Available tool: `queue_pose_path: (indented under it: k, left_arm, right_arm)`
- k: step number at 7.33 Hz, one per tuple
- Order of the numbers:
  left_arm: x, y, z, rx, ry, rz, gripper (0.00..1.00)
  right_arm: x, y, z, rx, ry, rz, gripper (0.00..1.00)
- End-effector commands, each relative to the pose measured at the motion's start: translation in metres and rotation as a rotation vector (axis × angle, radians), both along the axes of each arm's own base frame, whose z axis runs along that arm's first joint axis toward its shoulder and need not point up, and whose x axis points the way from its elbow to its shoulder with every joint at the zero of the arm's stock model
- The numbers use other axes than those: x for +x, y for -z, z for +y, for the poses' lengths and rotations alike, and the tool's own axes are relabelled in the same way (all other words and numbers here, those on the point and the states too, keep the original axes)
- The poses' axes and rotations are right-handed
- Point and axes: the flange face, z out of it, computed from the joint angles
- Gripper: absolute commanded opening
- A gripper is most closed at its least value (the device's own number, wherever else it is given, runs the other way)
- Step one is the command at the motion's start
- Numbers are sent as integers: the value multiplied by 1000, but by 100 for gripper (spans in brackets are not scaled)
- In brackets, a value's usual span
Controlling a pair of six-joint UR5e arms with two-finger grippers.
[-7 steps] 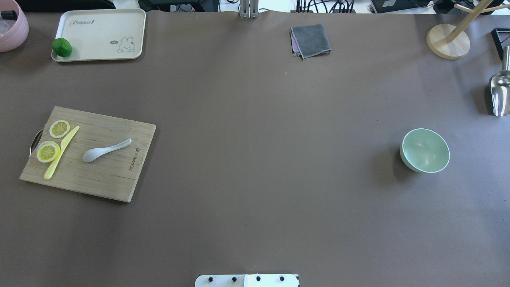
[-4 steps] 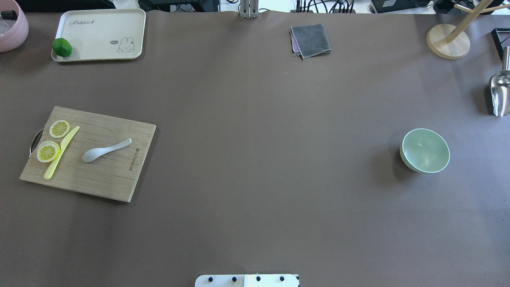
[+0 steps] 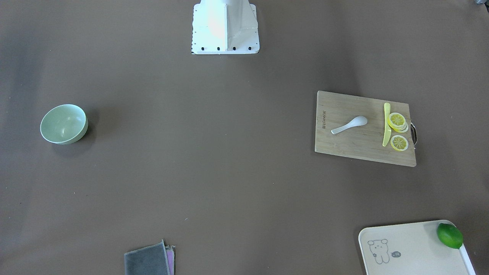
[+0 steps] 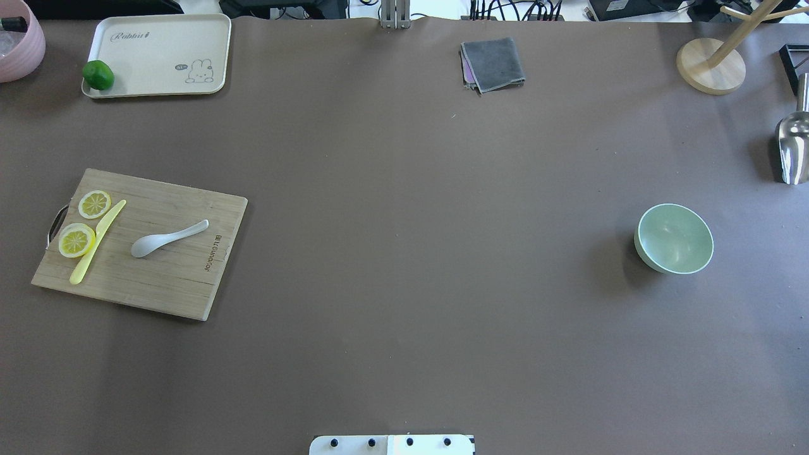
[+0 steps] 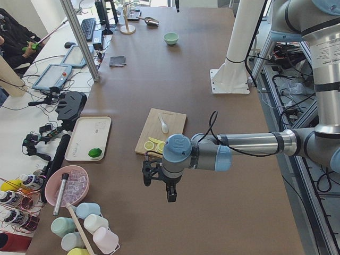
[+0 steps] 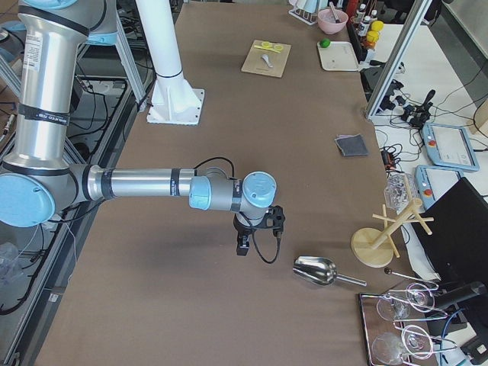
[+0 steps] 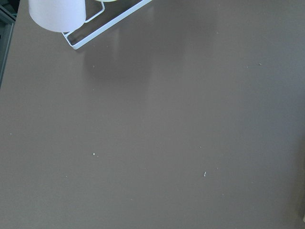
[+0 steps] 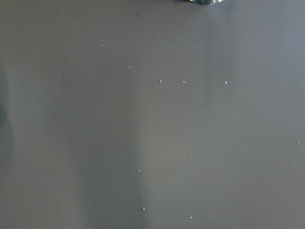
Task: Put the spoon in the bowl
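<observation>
The white spoon (image 4: 167,238) lies on the wooden cutting board (image 4: 183,278) at the table's left, scoop towards the near left. It also shows in the front view (image 3: 349,125). The mint-green bowl (image 4: 674,239) stands upright and empty on the table's right, also in the front view (image 3: 63,123). My left gripper (image 5: 158,187) shows only in the exterior left view. It hangs over the table's left end, beyond the board, and I cannot tell if it is open. My right gripper (image 6: 255,232) shows only in the exterior right and left views, over the table's right end. Its state is unclear too.
A yellow knife (image 4: 98,240) and lemon slices (image 4: 76,240) share the board. A cream tray (image 4: 158,44) with a lime (image 4: 98,74) and a pink bowl (image 4: 19,44) are far left. A grey cloth (image 4: 493,63), wooden stand (image 4: 711,66) and metal scoop (image 4: 793,145) are at the back and right.
</observation>
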Motion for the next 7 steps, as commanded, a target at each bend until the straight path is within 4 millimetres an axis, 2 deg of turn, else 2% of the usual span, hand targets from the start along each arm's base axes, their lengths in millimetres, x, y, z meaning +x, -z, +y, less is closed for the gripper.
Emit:
queue_pose_path:
  k: [1, 2, 4, 7]
  left_arm:
    - [-1, 6, 4, 4, 6, 16, 98]
    - [-2, 5, 4, -1, 11, 17, 98]
    - [-2, 6, 5, -1, 15, 20, 98]
    - [-2, 0, 11, -14, 14, 17, 98]
  right_arm:
    - [0, 17, -4, 35, -1, -4, 100]
    - [0, 27, -5, 55, -2, -5, 100]
    - [-1, 35, -13, 71, -2, -13, 100]
    - [-1, 33, -14, 70, -2, -1, 100]
